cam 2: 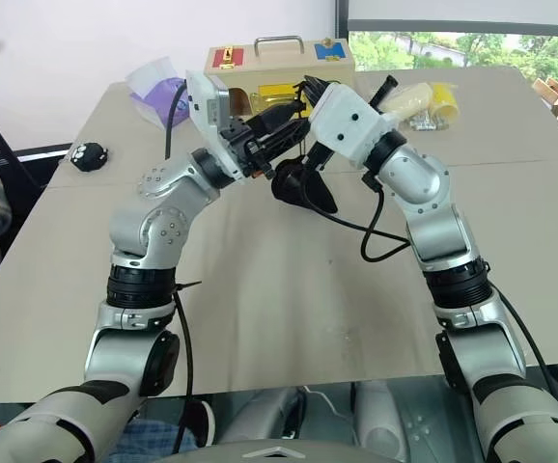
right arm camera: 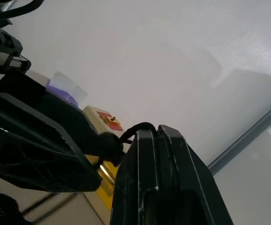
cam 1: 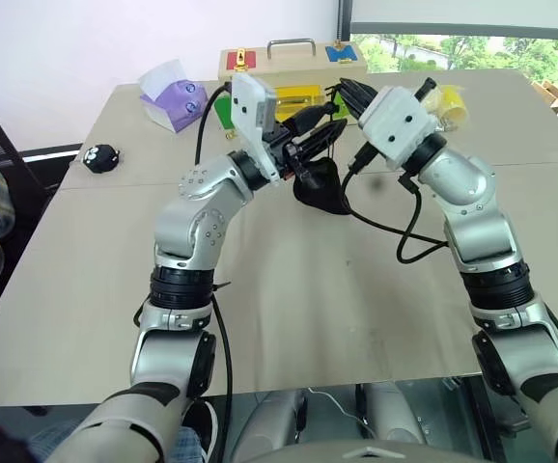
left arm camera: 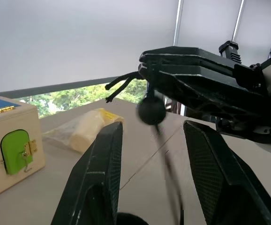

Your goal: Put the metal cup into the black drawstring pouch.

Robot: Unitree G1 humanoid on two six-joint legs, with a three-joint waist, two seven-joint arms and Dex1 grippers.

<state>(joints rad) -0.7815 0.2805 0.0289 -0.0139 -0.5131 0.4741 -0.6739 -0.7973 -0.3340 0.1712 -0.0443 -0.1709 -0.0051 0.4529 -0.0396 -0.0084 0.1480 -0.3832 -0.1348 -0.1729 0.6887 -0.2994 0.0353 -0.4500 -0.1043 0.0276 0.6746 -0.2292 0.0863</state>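
Both arms raised over the beige counter (cam 1: 356, 289) at upper centre of frame. Right pincer (cam 1: 348, 96) pressed together on the thin black cord and round toggle (left arm camera: 150, 110); soft black fabric drawstring pouch (cam 1: 320, 188) hangs beneath. Left pincer (cam 1: 322, 125) apart, just beside the toggle, gripping nothing. Metal cup not discernible.

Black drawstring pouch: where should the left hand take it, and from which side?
Likely the cord just below the round toggle. The black drawstring pouch hangs slack from the right hand, which is shut on the cord's top, so the cord is the one taut part. Come in level from the robot's left: the left hand is open with a finger on either side of it.
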